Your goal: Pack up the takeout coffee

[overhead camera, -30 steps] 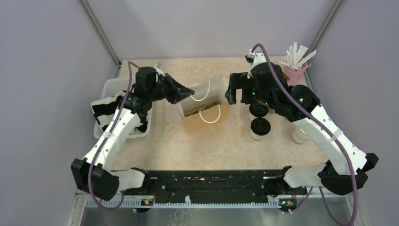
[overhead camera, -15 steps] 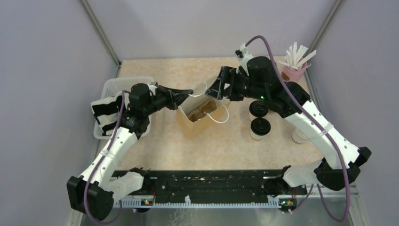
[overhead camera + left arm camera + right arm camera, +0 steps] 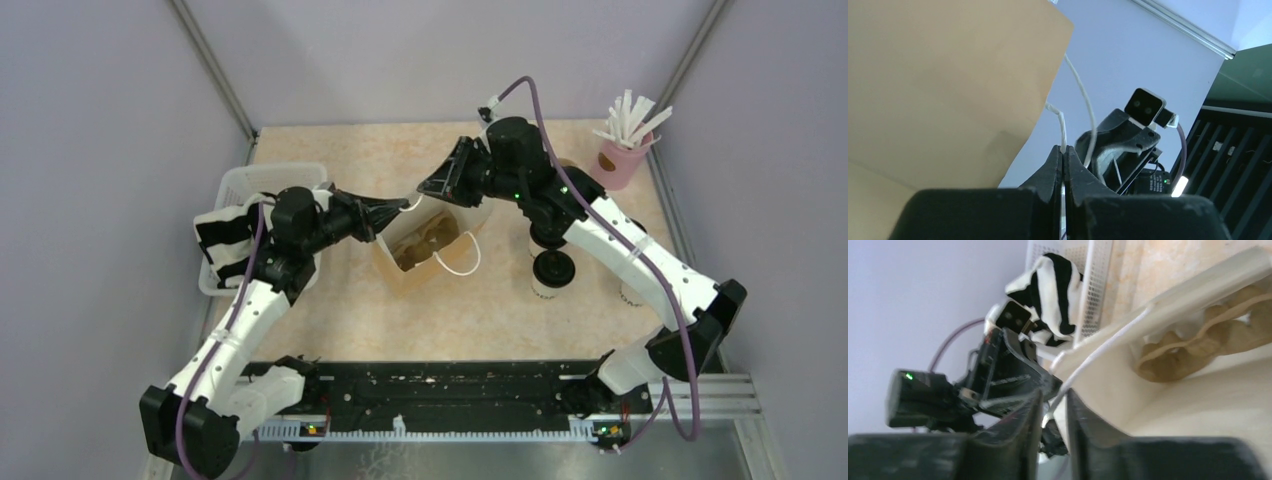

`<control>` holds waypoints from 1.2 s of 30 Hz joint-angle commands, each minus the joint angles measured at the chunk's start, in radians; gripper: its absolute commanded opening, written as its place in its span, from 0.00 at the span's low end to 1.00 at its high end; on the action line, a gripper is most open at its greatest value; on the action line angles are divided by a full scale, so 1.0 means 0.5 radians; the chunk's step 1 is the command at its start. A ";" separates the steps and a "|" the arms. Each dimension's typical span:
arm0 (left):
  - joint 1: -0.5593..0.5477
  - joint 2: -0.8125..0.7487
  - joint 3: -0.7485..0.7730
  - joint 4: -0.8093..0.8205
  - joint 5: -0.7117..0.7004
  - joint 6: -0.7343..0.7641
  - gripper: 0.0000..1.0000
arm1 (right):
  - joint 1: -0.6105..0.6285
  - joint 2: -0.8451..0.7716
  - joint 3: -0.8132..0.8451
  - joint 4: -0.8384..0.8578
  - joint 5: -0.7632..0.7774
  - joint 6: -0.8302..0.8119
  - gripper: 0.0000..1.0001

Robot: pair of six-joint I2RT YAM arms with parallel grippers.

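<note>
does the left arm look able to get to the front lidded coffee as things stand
Probably not: the left gripper is shut on the handle cord of the brown bag, which stands between it and that coffee.

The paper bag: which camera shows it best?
The overhead view: the whole bag shows, mouth open. The left wrist camera catches only a brown side and string handle; the right wrist camera, just its rim and inside.

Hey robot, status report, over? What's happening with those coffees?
Left pincer shut on bag handle. Right pincer around handle cord too, grip unclear. Two lidded coffees on table beside bag, unpacked. Bag mouth open.
</note>
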 commanded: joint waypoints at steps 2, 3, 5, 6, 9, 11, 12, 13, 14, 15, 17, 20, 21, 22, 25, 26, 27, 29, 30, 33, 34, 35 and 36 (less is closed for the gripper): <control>0.009 -0.070 -0.006 0.048 0.035 0.208 0.12 | -0.047 0.082 0.164 0.131 0.042 0.134 0.00; 0.011 -0.076 0.028 -0.015 0.038 0.324 0.23 | -0.047 0.094 0.202 0.109 0.055 0.142 0.00; 0.017 -0.074 0.139 -0.200 0.036 0.610 0.38 | -0.046 0.099 0.228 0.095 0.062 0.160 0.00; 0.023 -0.066 0.218 -0.317 0.033 0.776 0.46 | -0.048 0.100 0.227 0.093 0.058 0.169 0.00; 0.033 -0.026 0.501 -0.623 0.000 1.348 0.72 | -0.048 0.099 0.214 0.069 0.046 0.201 0.00; 0.032 0.026 0.733 -0.847 -0.059 1.700 0.81 | -0.047 0.104 0.207 0.067 0.025 0.207 0.00; 0.031 0.058 0.879 -0.940 -0.084 1.855 0.84 | -0.048 0.110 0.207 0.062 0.017 0.208 0.00; 0.031 0.092 0.965 -1.003 -0.089 2.025 0.85 | -0.047 0.114 0.210 0.060 0.007 0.214 0.00; 0.029 0.126 1.035 -1.050 -0.078 2.187 0.85 | -0.046 0.118 0.212 0.062 -0.005 0.220 0.00; 0.024 0.159 1.088 -1.079 -0.057 2.350 0.86 | -0.047 0.122 0.220 0.070 -0.023 0.223 0.00; -0.012 0.214 1.169 -1.112 -0.022 2.684 0.86 | -0.048 0.141 0.243 0.072 -0.049 0.228 0.00; -0.158 0.243 1.207 -1.123 -0.140 3.151 0.87 | -0.047 0.159 0.263 0.072 -0.069 0.242 0.00; -0.212 0.247 1.207 -1.124 -0.191 3.287 0.87 | -0.046 0.167 0.269 0.074 -0.073 0.244 0.00; -0.257 0.245 1.204 -1.114 -0.243 3.389 0.87 | -0.047 0.175 0.275 0.072 -0.079 0.247 0.00; -0.360 0.246 1.137 -1.008 -0.369 3.615 0.89 | -0.047 0.203 0.308 0.062 -0.104 0.249 0.00; -0.381 0.256 1.113 -0.979 -0.436 3.666 0.88 | -0.046 0.208 0.320 0.058 -0.112 0.248 0.00; -0.396 0.276 1.108 -0.967 -0.486 3.707 0.87 | -0.047 0.210 0.328 0.055 -0.117 0.247 0.00; -0.418 0.338 1.111 -0.958 -0.543 3.786 0.84 | -0.048 0.214 0.329 0.050 -0.123 0.248 0.00; -0.428 0.373 1.124 -0.972 -0.588 3.836 0.82 | -0.046 0.214 0.330 0.047 -0.126 0.246 0.00; -0.438 0.476 1.204 -1.041 -0.799 3.811 0.68 | -0.047 0.219 0.328 0.032 -0.137 0.238 0.00; -0.438 0.496 1.234 -1.067 -0.844 3.796 0.59 | -0.048 0.218 0.325 0.020 -0.139 0.225 0.00; -0.438 0.509 1.251 -1.080 -0.880 3.785 0.52 | -0.048 0.213 0.320 0.004 -0.137 0.215 0.00; -0.436 0.515 1.253 -1.084 -0.898 3.783 0.48 | -0.046 0.207 0.311 -0.009 -0.130 0.201 0.00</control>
